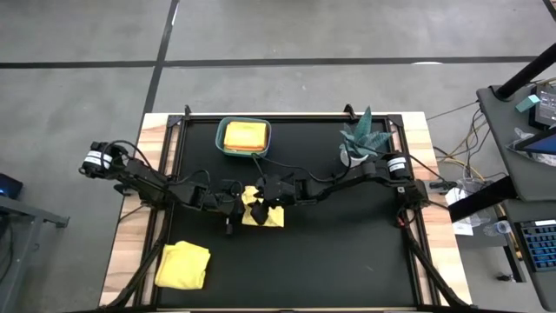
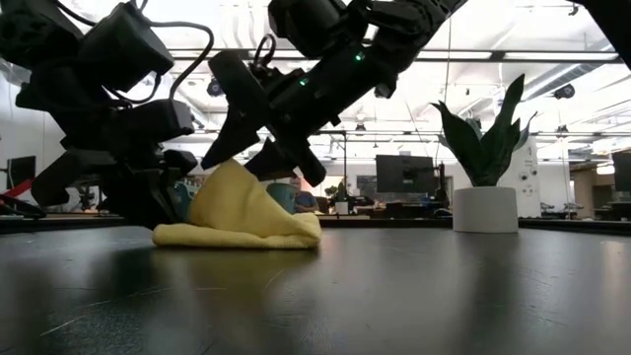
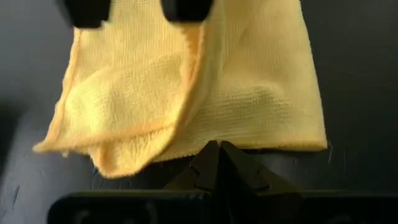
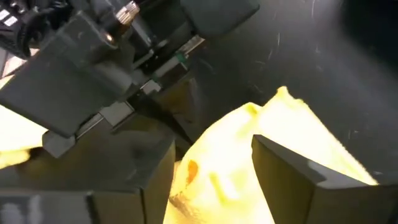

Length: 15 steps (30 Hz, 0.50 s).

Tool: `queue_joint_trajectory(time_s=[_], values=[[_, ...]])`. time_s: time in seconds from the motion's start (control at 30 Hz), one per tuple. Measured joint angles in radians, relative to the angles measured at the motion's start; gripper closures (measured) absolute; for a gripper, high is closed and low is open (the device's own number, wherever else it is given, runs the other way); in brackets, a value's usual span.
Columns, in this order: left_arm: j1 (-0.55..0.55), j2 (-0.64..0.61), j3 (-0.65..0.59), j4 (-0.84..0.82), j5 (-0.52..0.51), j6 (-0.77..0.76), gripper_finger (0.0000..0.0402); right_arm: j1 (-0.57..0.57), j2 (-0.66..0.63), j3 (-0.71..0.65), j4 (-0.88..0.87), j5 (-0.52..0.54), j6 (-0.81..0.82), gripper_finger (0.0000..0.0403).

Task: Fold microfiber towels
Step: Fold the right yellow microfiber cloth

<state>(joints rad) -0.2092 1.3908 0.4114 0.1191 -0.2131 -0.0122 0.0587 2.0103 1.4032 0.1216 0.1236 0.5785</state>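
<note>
**Operator:** Handling this yellow towel (image 1: pixel 261 215), what should I expect?

**Guide:** You've got a soft, light cloth that slumps wherever it isn't supported. It lies on the black mat just in front of the teal bin (image 1: pixel 223 142), partly folded, with one flap draped loosely over the rest and the upper layer humped up rather than flat. It will not slip on the mat much, but it will drag and bunch if you push it. Take it by a corner or along the hemmed edge, pinching both layers together, not in the puffy middle.

**Operator:** Where do my grippers stand?

**Guide:** Your left gripper (image 3: pixel 214 152) sits low at the towel's near edge with its fingers pressed together; I see no cloth between them. Your right gripper (image 4: pixel 211 180) is over the towel's raised fold with its fingers spread, cloth showing in the gap, and I judge nothing is pinched.

**Operator:** And the bin?

**Guide:** It holds a neatly folded orange-yellow towel (image 1: pixel 244 135), so I'd say that is where finished ones go. Another yellow towel (image 1: pixel 183 264) lies fairly flat well in front of the bin, towards your left arm's side, untouched. The potted plant (image 1: pixel 362 139) stands off to the bin's other side, clear of the work.
</note>
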Motion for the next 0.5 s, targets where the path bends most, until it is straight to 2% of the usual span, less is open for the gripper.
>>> queue_joint_trajectory(time_s=[0.3,0.5], values=[[0.000,-0.121,0.022,-0.232,0.000,-0.035,0.0398,0.014,-0.080,0.034,-0.172,-0.021,-0.233,0.0176],[-0.003,-0.234,0.029,-0.226,0.026,-0.050,0.0398,0.062,-0.120,0.030,-0.320,0.094,-0.329,0.0190]])
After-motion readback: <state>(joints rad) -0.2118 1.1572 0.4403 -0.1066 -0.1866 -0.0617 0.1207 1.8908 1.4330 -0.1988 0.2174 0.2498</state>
